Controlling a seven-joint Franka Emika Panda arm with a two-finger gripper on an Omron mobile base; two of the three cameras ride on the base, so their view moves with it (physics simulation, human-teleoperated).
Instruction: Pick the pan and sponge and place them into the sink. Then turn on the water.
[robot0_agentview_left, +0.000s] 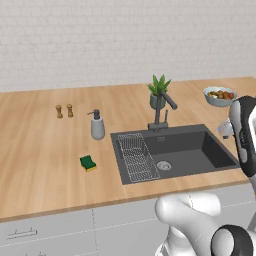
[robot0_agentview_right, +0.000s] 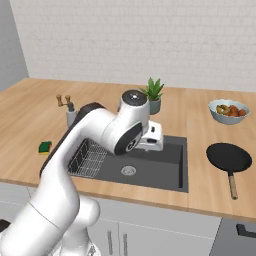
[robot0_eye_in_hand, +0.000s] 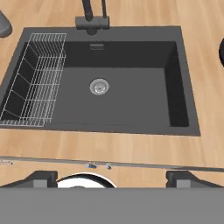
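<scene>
My claw (robot0_eye_in_hand: 111, 177) wide open, empty, above sink (robot0_eye_in_hand: 175, 87). Pan (robot0_agentview_right: 229, 157) on desk right of sink; sponge (robot0_agentview_left: 88, 163) left. Pan first: swing right, straddle handle squarely.

Fingers (robot0_eye_in_hand: 43, 178) spread wide, empty.

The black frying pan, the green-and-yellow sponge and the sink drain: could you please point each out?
Black frying pan (robot0_agentview_right: 229, 157): right base view, centre of its round base.
Green-and-yellow sponge (robot0_agentview_left: 88, 162): left base view, green top.
Sink drain (robot0_eye_in_hand: 99, 86): hand view, round metal centre.
</scene>
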